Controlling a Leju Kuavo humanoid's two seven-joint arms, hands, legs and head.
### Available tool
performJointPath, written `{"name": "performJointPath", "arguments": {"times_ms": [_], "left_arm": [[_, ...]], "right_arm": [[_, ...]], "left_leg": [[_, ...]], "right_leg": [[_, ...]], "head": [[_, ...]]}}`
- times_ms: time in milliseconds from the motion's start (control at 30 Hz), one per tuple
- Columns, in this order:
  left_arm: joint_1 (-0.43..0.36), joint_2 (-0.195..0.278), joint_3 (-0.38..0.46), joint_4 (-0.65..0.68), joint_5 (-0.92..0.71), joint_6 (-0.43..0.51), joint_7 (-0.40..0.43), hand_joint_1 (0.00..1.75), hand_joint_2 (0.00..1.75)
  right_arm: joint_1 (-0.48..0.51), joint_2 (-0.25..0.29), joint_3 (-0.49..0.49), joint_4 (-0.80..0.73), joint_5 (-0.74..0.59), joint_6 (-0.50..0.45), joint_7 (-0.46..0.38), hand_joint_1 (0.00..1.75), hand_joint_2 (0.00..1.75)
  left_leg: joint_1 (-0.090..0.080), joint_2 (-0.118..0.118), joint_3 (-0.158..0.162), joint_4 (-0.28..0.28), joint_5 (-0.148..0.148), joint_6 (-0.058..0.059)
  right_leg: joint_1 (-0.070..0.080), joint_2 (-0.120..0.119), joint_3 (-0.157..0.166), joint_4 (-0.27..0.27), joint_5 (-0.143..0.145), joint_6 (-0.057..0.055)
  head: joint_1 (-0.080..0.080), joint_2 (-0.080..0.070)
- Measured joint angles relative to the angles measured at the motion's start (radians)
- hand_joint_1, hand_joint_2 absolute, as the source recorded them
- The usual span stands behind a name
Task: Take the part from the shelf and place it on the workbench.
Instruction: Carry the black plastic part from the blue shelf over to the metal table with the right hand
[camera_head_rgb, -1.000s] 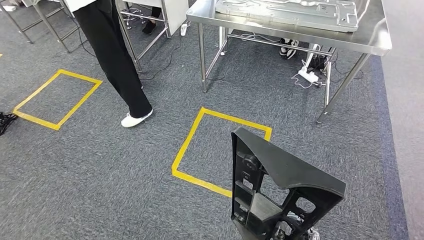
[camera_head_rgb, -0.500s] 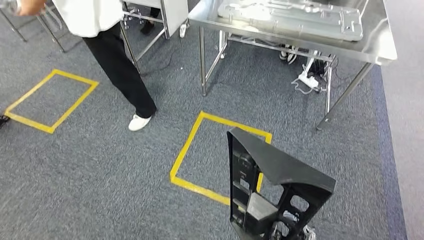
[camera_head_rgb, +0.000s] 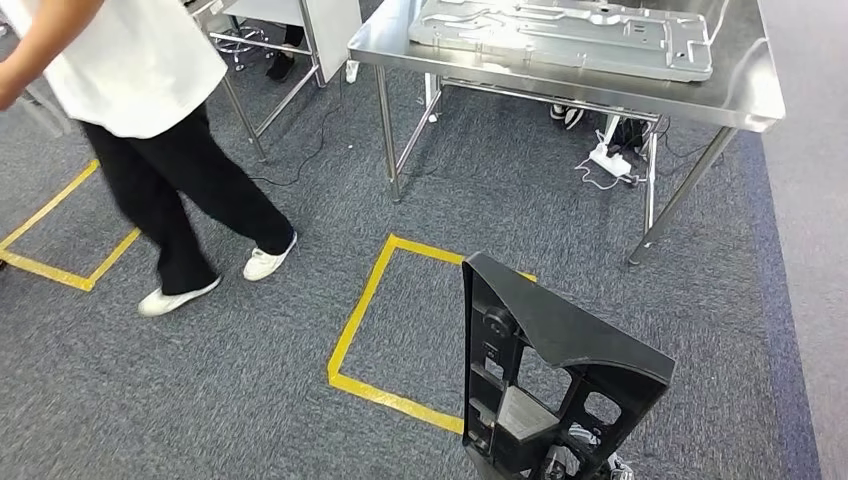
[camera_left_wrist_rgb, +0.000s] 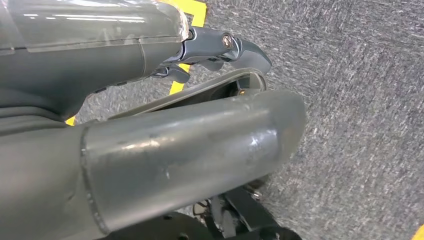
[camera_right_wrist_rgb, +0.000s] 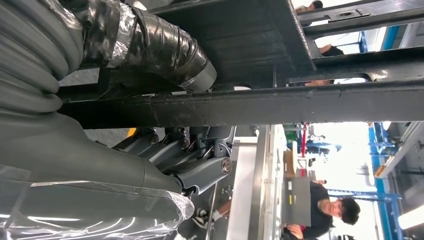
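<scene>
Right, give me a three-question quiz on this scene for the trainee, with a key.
1. True or false: the black part already lies on the workbench.
2. What lies on the workbench? A) a metal panel B) a cardboard box C) a toolbox
3. Fill in: the tape square on the carpet is ____.

Key
1. False: the right hand holds it, fingers curled round a bar, away from the bench.
2. A
3. yellow
</scene>
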Motion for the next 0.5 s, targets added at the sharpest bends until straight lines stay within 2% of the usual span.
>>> {"name": "performJointPath", "arguments": {"times_ms": [67, 133, 200, 267, 300, 333, 400, 433, 467, 500], "left_arm": [[0.001, 0.002, 0.000, 0.000, 0.000, 0.000, 0.001, 0.00, 0.00], [0.001, 0.005, 0.000, 0.000, 0.000, 0.000, 0.002, 0.00, 0.00], [0.002, 0.006, 0.000, 0.000, 0.000, 0.000, 0.003, 0.00, 0.00], [0.005, 0.005, 0.000, 0.000, 0.000, 0.000, 0.004, 0.00, 0.00], [0.004, 0.004, 0.000, 0.000, 0.000, -0.001, 0.004, 0.00, 0.00], [0.003, 0.004, 0.000, 0.000, 0.000, -0.001, 0.004, 0.00, 0.00], [0.001, 0.004, 0.000, 0.000, 0.000, -0.001, 0.004, 0.00, 0.00], [0.002, 0.004, 0.000, 0.000, 0.000, -0.001, 0.004, 0.00, 0.00], [0.003, 0.004, 0.000, 0.000, 0.000, -0.001, 0.005, 0.00, 0.00], [0.004, 0.003, 0.000, 0.000, -0.001, -0.001, 0.005, 0.00, 0.00]], "right_arm": [[-0.001, 0.000, 0.002, 0.001, 0.000, -0.007, 0.001, 1.75, 1.75], [-0.002, 0.000, 0.004, 0.002, 0.000, -0.009, 0.003, 1.75, 1.75], [-0.003, -0.001, 0.006, 0.004, 0.000, -0.010, 0.004, 1.75, 1.75], [-0.003, -0.003, 0.007, 0.005, 0.000, -0.010, 0.005, 1.75, 1.75], [-0.004, -0.004, 0.007, 0.005, 0.000, -0.010, 0.006, 1.75, 1.75], [-0.005, -0.004, 0.007, 0.006, 0.000, -0.010, 0.006, 1.75, 1.75], [-0.007, -0.005, 0.007, 0.006, 0.000, -0.011, 0.006, 1.75, 1.75], [-0.007, -0.006, 0.007, 0.006, 0.000, -0.012, 0.006, 1.75, 1.75], [-0.007, -0.007, 0.007, 0.006, 0.000, -0.015, 0.006, 1.75, 1.75], [-0.007, -0.008, 0.007, 0.006, 0.000, -0.018, 0.006, 1.75, 1.75]], "left_leg": [[-0.015, -0.002, 0.023, -0.118, 0.098, 0.028], [-0.028, -0.007, 0.040, -0.191, 0.141, 0.050], [-0.030, -0.010, 0.056, -0.213, 0.137, 0.058], [-0.023, -0.010, 0.085, -0.234, 0.142, 0.063], [-0.019, -0.010, 0.099, -0.241, 0.140, 0.065], [-0.017, -0.009, 0.107, -0.246, 0.137, 0.066], [-0.017, -0.010, 0.117, -0.246, 0.124, 0.066], [-0.017, -0.010, 0.124, -0.245, 0.117, 0.064], [-0.017, -0.010, 0.133, -0.245, 0.109, 0.062], [-0.016, -0.010, 0.145, -0.244, 0.099, 0.058]], "right_leg": [[0.006, 0.001, 0.022, -0.002, -0.017, 0.001], [0.007, 0.003, 0.034, -0.007, -0.029, 0.009], [0.007, 0.004, 0.045, -0.004, -0.023, 0.021], [0.008, 0.000, 0.048, 0.024, -0.022, 0.030], [0.007, -0.001, 0.033, 0.057, -0.035, 0.034], [0.005, -0.003, 0.004, 0.104, -0.057, 0.038], [-0.001, -0.004, -0.074, 0.209, -0.108, 0.048], [-0.004, -0.005, -0.104, 0.237, -0.121, 0.052], [-0.007, -0.006, -0.119, 0.235, -0.112, 0.056], [-0.009, -0.008, -0.118, 0.201, -0.080, 0.058]], "head": [[0.001, 0.000], [0.001, 0.000], [-0.001, 0.000], [-0.001, 0.000], [0.000, 0.000], [0.000, 0.000], [0.000, 0.000], [0.000, 0.000], [0.000, 0.000], [0.000, 0.000]]}}
